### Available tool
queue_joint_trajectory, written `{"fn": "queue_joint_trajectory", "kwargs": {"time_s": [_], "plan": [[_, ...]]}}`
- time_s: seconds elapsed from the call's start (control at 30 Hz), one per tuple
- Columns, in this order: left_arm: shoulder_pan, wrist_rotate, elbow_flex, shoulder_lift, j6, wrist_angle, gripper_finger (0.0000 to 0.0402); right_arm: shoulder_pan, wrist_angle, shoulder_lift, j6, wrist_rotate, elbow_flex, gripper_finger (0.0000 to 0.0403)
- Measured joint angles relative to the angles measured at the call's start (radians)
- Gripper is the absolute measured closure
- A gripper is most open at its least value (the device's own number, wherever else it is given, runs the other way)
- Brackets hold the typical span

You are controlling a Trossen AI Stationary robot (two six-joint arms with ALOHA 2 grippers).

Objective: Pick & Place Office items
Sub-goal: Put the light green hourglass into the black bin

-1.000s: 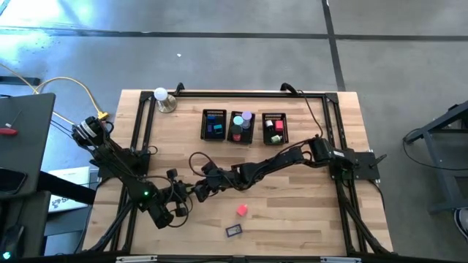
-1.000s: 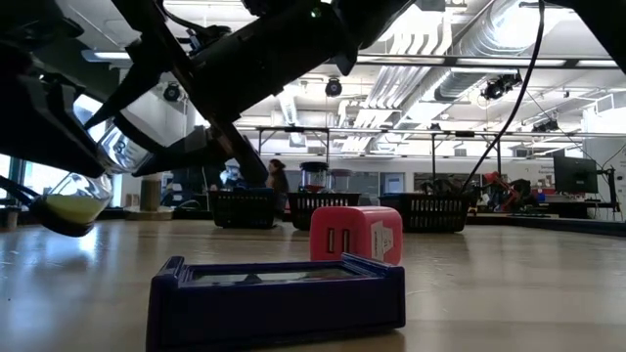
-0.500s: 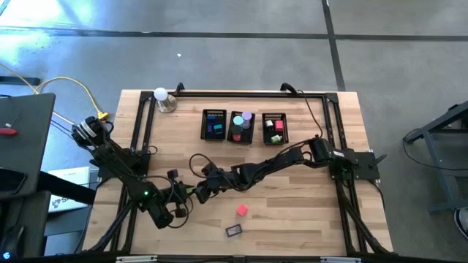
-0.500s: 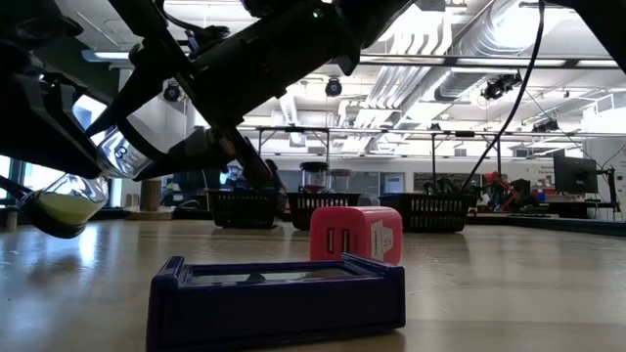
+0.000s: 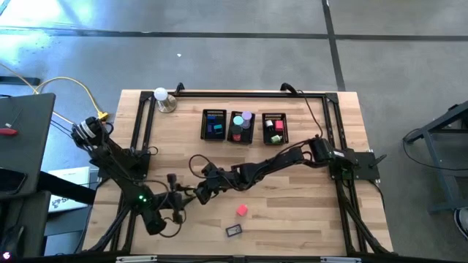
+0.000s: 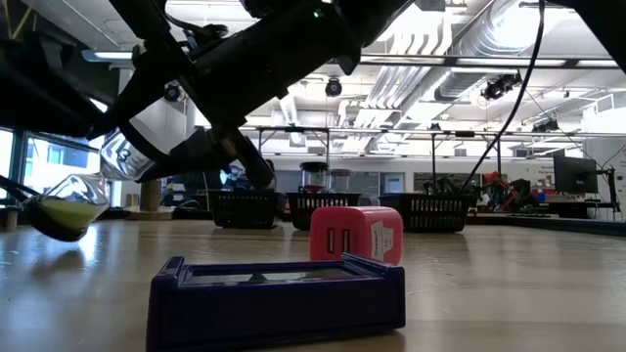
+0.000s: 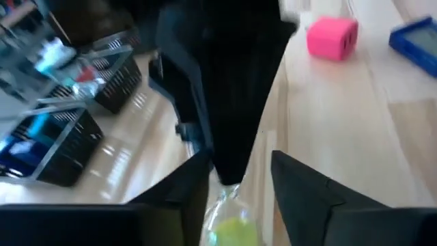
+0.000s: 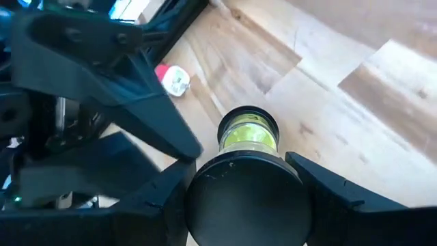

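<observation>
From above, see the right pincer (image 5: 196, 191) reached far across the table (image 5: 307, 219), arm long and low, tip to tip with the left pincer (image 5: 175, 199), arm bent close at the front left. Cannot make out anything between them from up here. Can spot a pink block (image 5: 242, 210) and a blue case (image 5: 234, 231) lying loose near the front, well apart from both. From table height, find a clear bottle (image 6: 70, 207) up in the air on the left, tilted, yellow-green end low and pointing away from the right arm. Looking along the left wrist, see the left pincer's fingers (image 7: 300, 188) spread a little, with the bottle's lower end between them and not squeezed, so holding nothing. Looking along the right wrist, see the right pincer closed partway on the bottle's black cap (image 8: 246, 205), long way of the bottle running straight out toward the left pincer. Looks like a hand-over, with the right arm as carrier. Next, probably lift clear and swing toward the bins (image 5: 213, 125) at the back.
</observation>
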Motion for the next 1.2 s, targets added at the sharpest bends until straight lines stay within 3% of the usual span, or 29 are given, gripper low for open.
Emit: {"fn": "queue_joint_trajectory", "kwargs": {"time_s": [0.17, 0.47, 0.87, 1.2], "plan": [[-0.063, -0.111, 0.000, 0.000, 0.000, 0.015, 0.0211, -0.007, -0.011, 0.000, -0.026, -0.034, 0.000, 0.0208], [-0.166, -0.211, 0.000, -0.009, -0.005, 0.098, 0.0205, -0.012, -0.191, -0.079, -0.130, -0.031, 0.000, 0.0208], [-0.137, -0.064, -0.002, -0.057, -0.022, 0.093, 0.0204, -0.017, -0.608, -0.356, -0.144, 0.035, 0.000, 0.0208], [0.009, 0.155, -0.002, -0.097, -0.023, 0.061, 0.0204, -0.087, -0.944, -0.471, -0.081, 0.080, 0.000, 0.0209]]}}
